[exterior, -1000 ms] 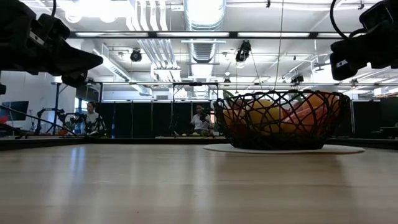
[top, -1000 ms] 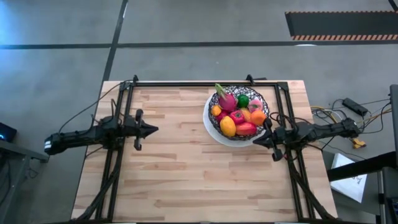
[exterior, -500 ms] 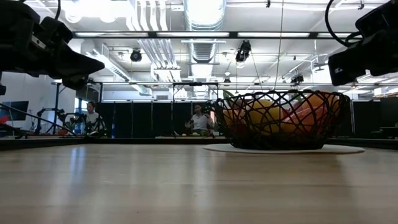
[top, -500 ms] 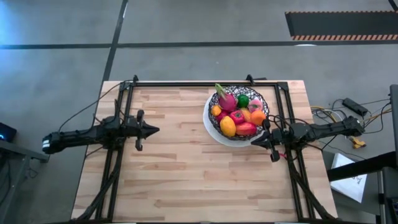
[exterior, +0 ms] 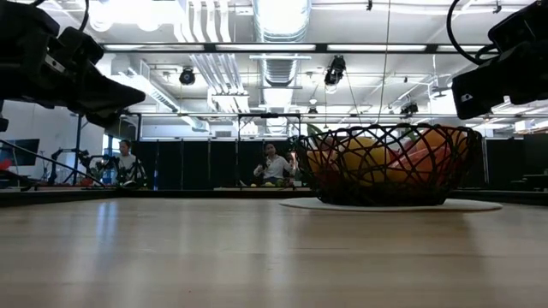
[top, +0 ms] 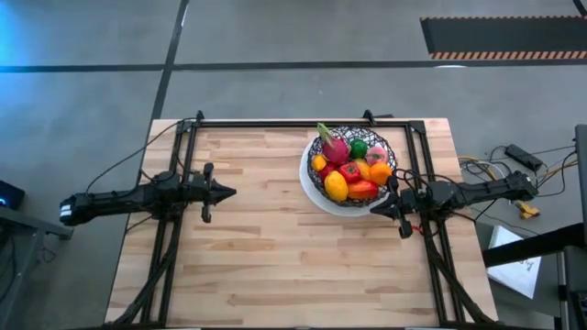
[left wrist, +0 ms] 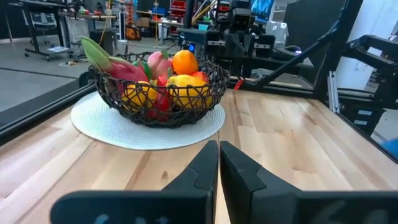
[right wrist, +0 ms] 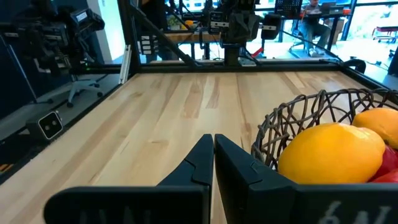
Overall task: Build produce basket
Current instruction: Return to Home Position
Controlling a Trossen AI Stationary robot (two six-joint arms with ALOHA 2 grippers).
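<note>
The black wire basket (top: 351,165) stands on its white round base (top: 312,191) at the table's far right, filled with produce: a pink dragon fruit (top: 332,147), a green piece (top: 359,148), orange (top: 380,172), yellow (top: 336,186) and red (top: 362,190) pieces. It also shows in the low view (exterior: 385,164) and the left wrist view (left wrist: 158,81). My left gripper (top: 231,192) is shut and empty above the table's left middle. My right gripper (top: 374,207) is shut and empty just beside the basket's near right rim (right wrist: 292,118).
A black frame (top: 303,122) runs along the table's far edge and down both sides. Bare wood lies across the table's middle and near part (top: 293,266). People sit in the room beyond the table (exterior: 272,164).
My right gripper has moved down a little, still beside the basket's near right side. The basket and produce have stayed still.
</note>
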